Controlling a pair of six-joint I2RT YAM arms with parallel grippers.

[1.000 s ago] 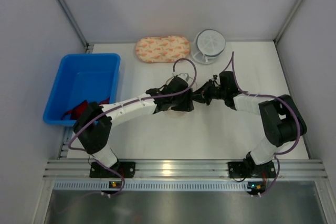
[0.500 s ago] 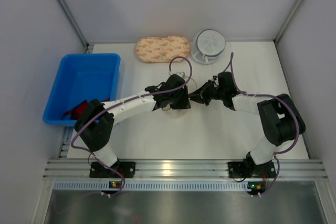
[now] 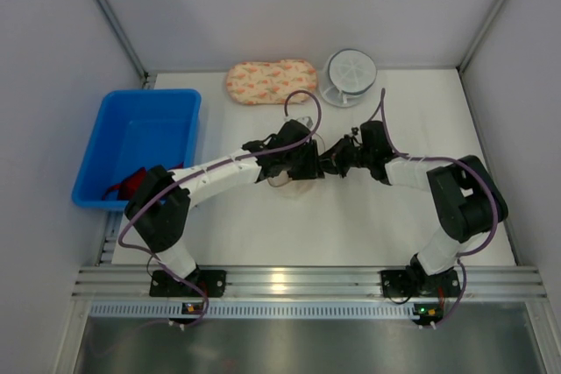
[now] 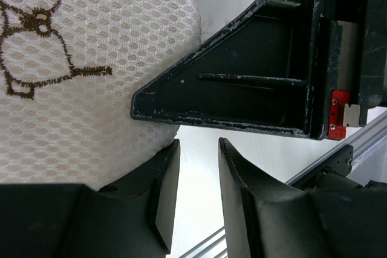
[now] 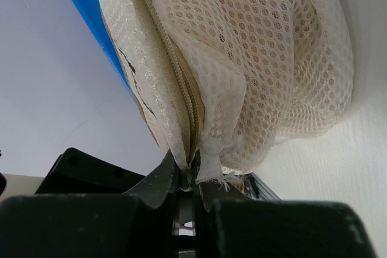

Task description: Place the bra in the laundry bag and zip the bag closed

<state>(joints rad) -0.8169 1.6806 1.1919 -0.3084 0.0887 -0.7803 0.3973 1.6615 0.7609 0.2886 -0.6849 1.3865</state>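
Observation:
The laundry bag (image 3: pixel 294 185), cream see-through mesh, lies mid-table, mostly hidden under both wrists. In the right wrist view its zipper seam (image 5: pixel 192 110) runs down into my right gripper (image 5: pixel 190 173), which is shut on the bag's zipper edge; the mesh dome (image 5: pixel 272 58) bulges to the right. In the left wrist view the mesh with its dark brown stitched mark (image 4: pixel 78 89) presses against the outside of one finger (image 4: pixel 160 191). My left gripper (image 4: pixel 196 146) is open, with only bare table in the gap. The right gripper's black finger (image 4: pixel 242 89) sits just beyond it. The bra is hidden.
A blue bin (image 3: pixel 153 94) stands at the left with a red cloth (image 3: pixel 131 183) in it. At the back are an oblong peach floral pouch (image 3: pixel 270 81) and a white round ribbed container (image 3: pixel 351 74). Grey walls close in both sides.
My left gripper's jaws have narrowed and its wrist has turned slightly. The right gripper has hardly moved, still clamped on the bag's edge.

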